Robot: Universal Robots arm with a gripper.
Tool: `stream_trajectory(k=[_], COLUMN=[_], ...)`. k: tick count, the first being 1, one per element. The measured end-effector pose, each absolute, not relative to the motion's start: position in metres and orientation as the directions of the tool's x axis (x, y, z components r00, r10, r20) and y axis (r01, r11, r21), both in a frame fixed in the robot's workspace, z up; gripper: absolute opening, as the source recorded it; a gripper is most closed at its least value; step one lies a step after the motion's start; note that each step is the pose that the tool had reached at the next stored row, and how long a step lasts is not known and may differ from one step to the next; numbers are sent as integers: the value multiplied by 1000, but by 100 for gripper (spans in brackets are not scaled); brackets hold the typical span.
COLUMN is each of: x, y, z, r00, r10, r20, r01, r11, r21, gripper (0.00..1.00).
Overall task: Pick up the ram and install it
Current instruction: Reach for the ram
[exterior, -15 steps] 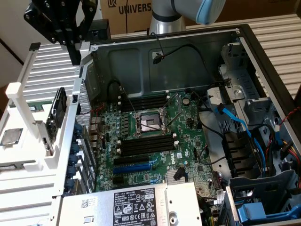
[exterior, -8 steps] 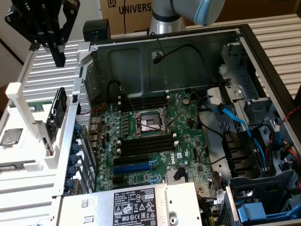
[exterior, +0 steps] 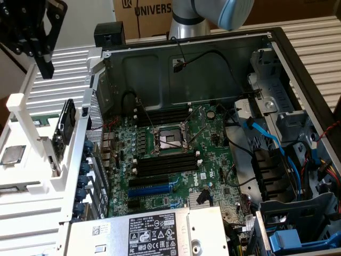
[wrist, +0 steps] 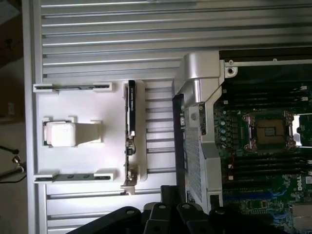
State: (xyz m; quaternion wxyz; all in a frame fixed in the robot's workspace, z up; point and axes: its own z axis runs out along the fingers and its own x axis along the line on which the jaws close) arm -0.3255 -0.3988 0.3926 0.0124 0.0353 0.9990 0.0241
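The ram [exterior: 63, 129], a long thin dark circuit-board stick, stands on its edge in a slot of a white plastic holder [exterior: 33, 172] at the middle left of the exterior frame. From the wrist camera it reads as a narrow dark strip [wrist: 130, 108] with its top edge bare. I'd judge it light and stiff but easily hurt: thin board, small chips, contacts along the buried edge. The safest hold looks like a pinch across its flat faces near the middle of that free upper edge, lifting straight out of the slot.

The holder sits on a ridged aluminium counter [wrist: 107, 39], just beside an open computer case [exterior: 149, 69]. Its green motherboard [exterior: 213, 160] carries long black memory slots [exterior: 162, 113]. The black tool [exterior: 43, 60] hangs at upper left, clenched on nothing, well clear of the stick.
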Motion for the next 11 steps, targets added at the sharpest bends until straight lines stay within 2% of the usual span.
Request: stream_trajectory(k=[6,11], x=[-353,-376], y=[-399,-398], z=[392,390], r00=[-997,-997], r10=[71,71], r20=[-23,-24], r01=[70,70], r11=[997,997], r21=[46,22], gripper=[10,10])
